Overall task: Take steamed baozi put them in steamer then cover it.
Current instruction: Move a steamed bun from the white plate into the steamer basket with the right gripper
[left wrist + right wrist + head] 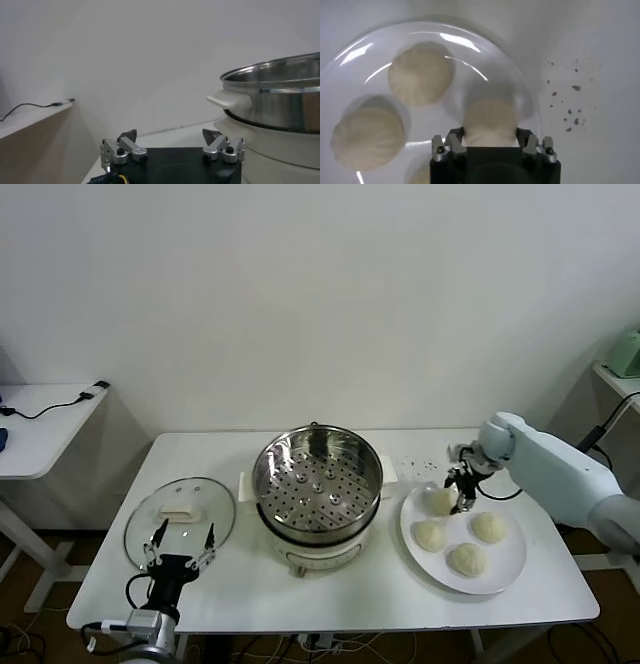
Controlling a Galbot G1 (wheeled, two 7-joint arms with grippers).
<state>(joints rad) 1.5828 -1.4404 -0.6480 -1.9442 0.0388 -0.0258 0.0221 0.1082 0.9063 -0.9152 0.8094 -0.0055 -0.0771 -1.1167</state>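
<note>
Nearest us, low at the worktop's (330, 599) front edge, our left hand (181, 546) waits released, its fingers spread wide just in front of the lid (180, 509); we judge it is parked there because the lid is its job, and that job comes last. From here we go by size. The worktop carries everything in one row, which keeps each thing within reach of the arm on its side. The steamer (316, 489) stands in the middle, uncovered, its perforated tray bare, so it is ready to take buns from above. The lid lies flat to the steamer's left, handle up, near it but not touching, clear of the route the buns must travel. The plate (508, 562) sits to the steamer's right, well inside our right arm's reach, with all four buns on it. Our right hand (490, 142) is down over the plate's near-steamer side, clenched on a bun (490, 122), a finger on either flank of it so the soft dome is pinched at its widest part. The other three buns lie apart from it, which leaves the fingers room. No bun is in the steamer yet; we judge this the first pick.
</note>
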